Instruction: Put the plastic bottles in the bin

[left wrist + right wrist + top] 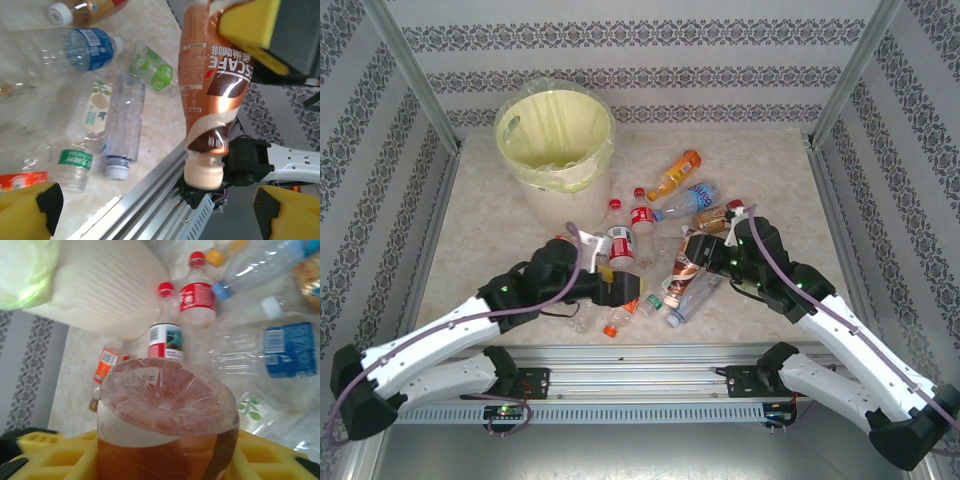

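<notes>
Bottle (682, 272), brown, clamped near its base in right gripper (703, 252) at table centre; left gripper (620, 290) spread wide, holding nothing. Bin (550, 205) stands far left. Risk: slick bottle slipping mid-carry, or clipping 2 red-capped bottles (642, 225) between.

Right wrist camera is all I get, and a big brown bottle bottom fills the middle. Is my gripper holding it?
Observer: Yes. The right gripper is shut on the brown bottle near its base, and the bottle hangs with its cream cap pointing down.
Operator: What's the other arm doing?
Observer: The left gripper is open with nothing in it, raised over the other bottles and facing yours.
Operator: Which way is the bin?
Observer: The bin stands upright at the far left of the table, beyond the left arm.
</notes>
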Controlling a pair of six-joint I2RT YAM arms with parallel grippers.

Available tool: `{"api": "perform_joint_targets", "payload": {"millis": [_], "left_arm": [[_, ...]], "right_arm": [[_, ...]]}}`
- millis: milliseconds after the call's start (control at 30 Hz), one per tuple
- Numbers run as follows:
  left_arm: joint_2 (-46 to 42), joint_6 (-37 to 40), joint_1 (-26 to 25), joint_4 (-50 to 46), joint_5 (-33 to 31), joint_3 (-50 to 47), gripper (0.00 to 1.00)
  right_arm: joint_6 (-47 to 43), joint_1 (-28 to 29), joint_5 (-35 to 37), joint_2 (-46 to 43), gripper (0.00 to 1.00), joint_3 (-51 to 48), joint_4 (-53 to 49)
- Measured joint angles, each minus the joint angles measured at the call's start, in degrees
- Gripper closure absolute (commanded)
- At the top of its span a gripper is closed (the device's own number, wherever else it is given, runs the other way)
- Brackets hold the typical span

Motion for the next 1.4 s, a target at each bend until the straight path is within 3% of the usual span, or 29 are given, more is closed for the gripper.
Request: {"api": "perform_joint_targets", "payload": {"millis": [167,500,967,1100,1267,1400], "left_arm": [[8.5,-0.2,-3.5,6.7,-0.9,3.1,0.06],[14.5,-1.5,-4.1,17.0,0.7,4.2,0.19],[16.4,-2.8,-4.4,19.3,2.0,4.3,0.53],[16.4,-3.0,-4.5,19.3,1.9,4.4,0.60],[14.8,-4.6,-4.0,19.0,2.0,4.3,0.61],[11.0,-6.4,-2.4,17.9,1.7,3.6,0.61]], "right_arm": [[-0.7,2.8,-0.8,1.9,0.50,1.3,2.0],[-0.7,2.9,-2.2,2.0,0.50,1.3,2.8],[-0.9,2.9,-2.6,1.7,0.47,1.3,3.5],[-0.9,2.9,-2.7,1.5,0.36,1.2,3.6],[-0.5,2.9,-3.2,0.3,0.25,1.2,3.8],[-0.7,2.1,-4.8,-2.6,0.07,1.2,3.6]]}}
